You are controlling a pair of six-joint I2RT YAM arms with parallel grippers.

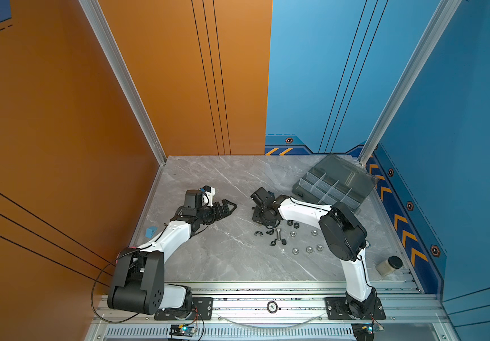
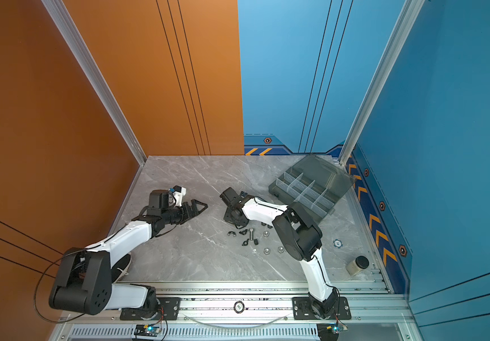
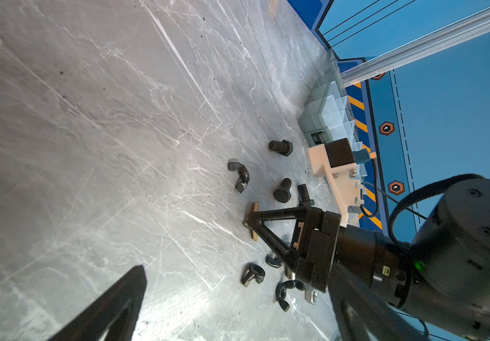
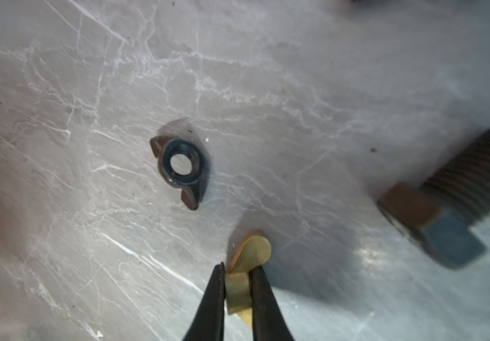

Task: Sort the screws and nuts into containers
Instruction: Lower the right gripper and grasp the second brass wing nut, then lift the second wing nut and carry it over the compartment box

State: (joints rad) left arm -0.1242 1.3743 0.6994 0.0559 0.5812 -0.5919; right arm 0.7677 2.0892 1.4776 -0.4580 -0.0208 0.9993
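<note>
My right gripper (image 4: 237,268) is shut on a brass winged nut (image 4: 251,251), low over the marble table; the left wrist view also shows that gripper (image 3: 249,221) on the nut. In the right wrist view a black winged nut (image 4: 180,168) and a black screw (image 4: 444,206) lie close by. More screws, such as a silver bolt (image 1: 279,233), and silver hex nuts (image 1: 309,249) are scattered beside the right arm. The grey organiser box (image 1: 326,189), with its containers, stands open at the back right. My left gripper (image 1: 233,206) is open and empty, left of the pile.
A jar with a black lid (image 1: 389,265) stands near the front right corner. A small blue block (image 1: 150,231) lies at the table's left edge. A blue gear-shaped token (image 2: 337,243) sits by the right elbow. Walls close in the left, back and right sides.
</note>
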